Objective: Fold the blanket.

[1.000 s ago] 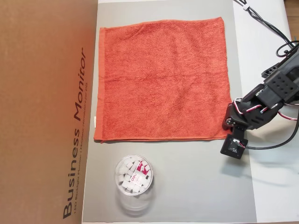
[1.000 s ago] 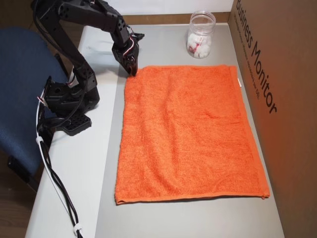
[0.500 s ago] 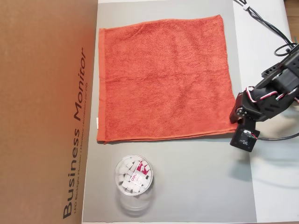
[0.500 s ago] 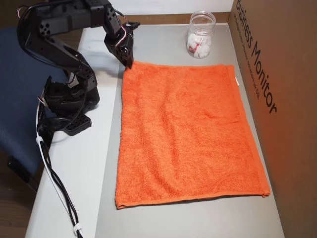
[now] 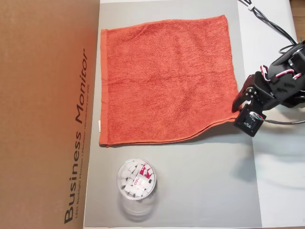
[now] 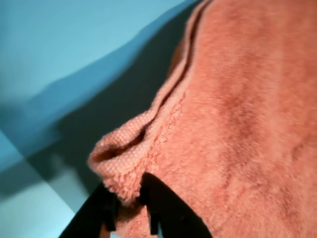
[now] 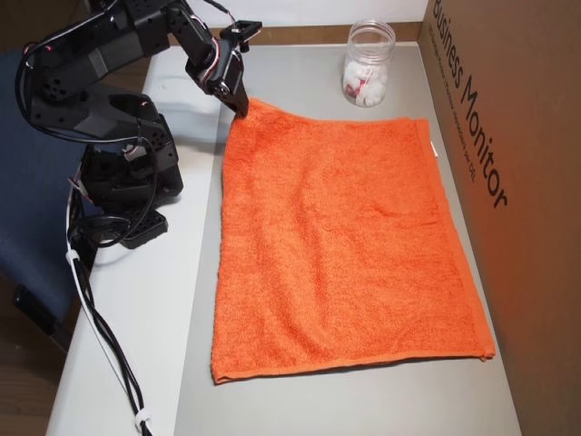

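The blanket (image 5: pixel 167 81) is an orange-red terry towel lying spread flat on the grey mat (image 5: pixel 209 181). It also shows in the other overhead view (image 7: pixel 345 245). My gripper (image 5: pixel 237 109) is at the towel's lower right corner in that view, and at its upper left corner in the other overhead view (image 7: pixel 241 107). In the wrist view the gripper (image 6: pixel 130 206) is shut on the hemmed corner of the blanket (image 6: pixel 237 124). The corner is bunched and raised a little, with a shadow beneath it. A small white tag (image 5: pixel 99 126) sits on the far edge.
A clear plastic cup (image 5: pixel 136 180) with white pieces inside stands on the mat near the towel, and shows in the other overhead view (image 7: pixel 368 65). A large cardboard box (image 5: pixel 47 114) borders the mat opposite the arm. The arm's base (image 7: pixel 118 163) and cables (image 7: pixel 100 336) are beside the mat.
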